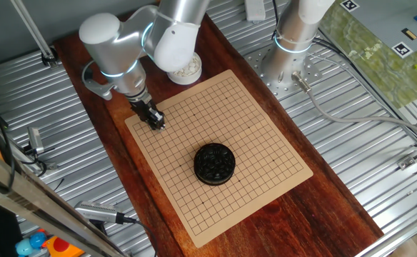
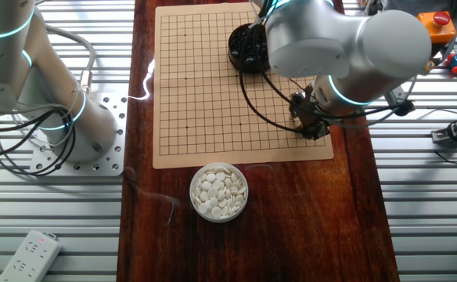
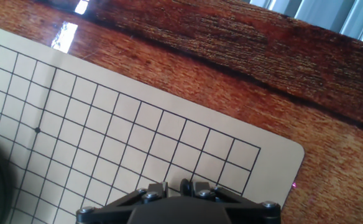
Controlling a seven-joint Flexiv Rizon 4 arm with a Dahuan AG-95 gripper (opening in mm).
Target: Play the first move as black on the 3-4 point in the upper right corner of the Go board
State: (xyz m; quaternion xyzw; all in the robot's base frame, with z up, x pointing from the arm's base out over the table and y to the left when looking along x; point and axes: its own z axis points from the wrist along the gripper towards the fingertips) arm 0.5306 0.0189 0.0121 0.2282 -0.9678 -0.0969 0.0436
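No brand, label or writing can be read. The silver-white robot arm (image 1: 133,39) bends down over the dark wooden counter (image 1: 315,207), its black two-finger gripper (image 1: 158,123) pointing steeply onto a corner region of the tan gridded Go board (image 1: 223,143). In the hand view the gripper (image 3: 184,186) is narrowed onto a tiny glossy black stone (image 3: 184,185), held between the fingertips just above the board near its rounded corner. A round black bowl of black stones (image 1: 214,163) sits on the board; a round white bowl of white stones (image 2: 219,192) stands on the counter beside the board's edge
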